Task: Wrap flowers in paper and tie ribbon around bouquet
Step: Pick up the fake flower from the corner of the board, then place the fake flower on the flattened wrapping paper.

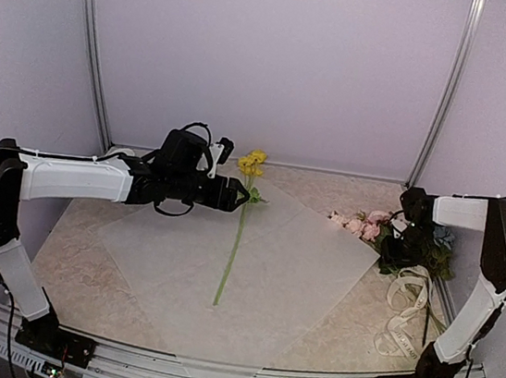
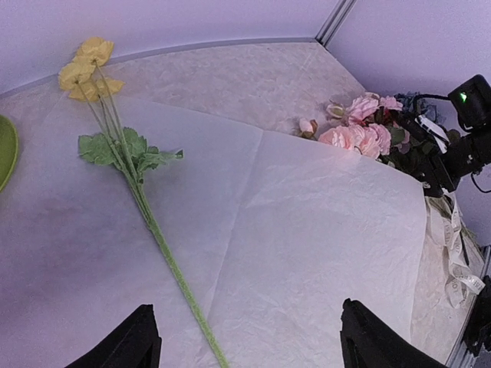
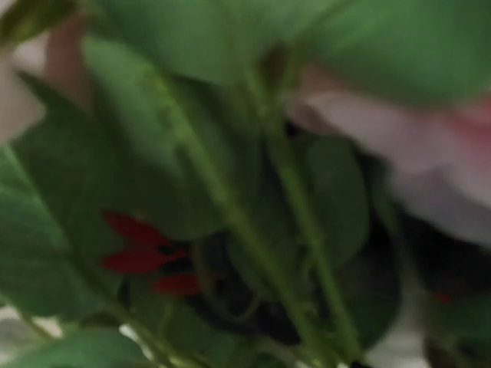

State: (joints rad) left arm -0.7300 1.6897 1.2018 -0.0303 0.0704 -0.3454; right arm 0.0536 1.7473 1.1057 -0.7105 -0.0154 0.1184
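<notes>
Early days on this one, honestly. My left claw [image 2: 245, 322] is wide open with nothing in it, hovering over the paper [image 1: 315, 281] just beside the yellow stem [image 1: 236, 233]. That stem lies flat on the sheet, blooms toward the far wall and the cut end pointing back at me. So the way I read it, one flower is placed and that's about it.

The rest of the flowers [image 1: 365, 227] sit at the right edge of the sheet, pink roses poking onto the corner, greenery and a bit of blue off on the table [image 1: 81, 222]. My right claw [image 1: 403, 251] is buried in that pile. Its own camera shows only blurry leaves, stems and pink, so I can't tell if it's open or has hold of anything.

Left to do: get the remaining stems over, roll the paper, tie it. The ribbon [image 1: 408, 307] lies in loose loops near my right base, untouched by either claw.

Counts:
- paper: one sheet, creased down the middle
- stems on the paper: one, with a small cluster of yellow blooms
- pink rose heads: five or so, too bunched to be sure
- ribbon: one
</notes>
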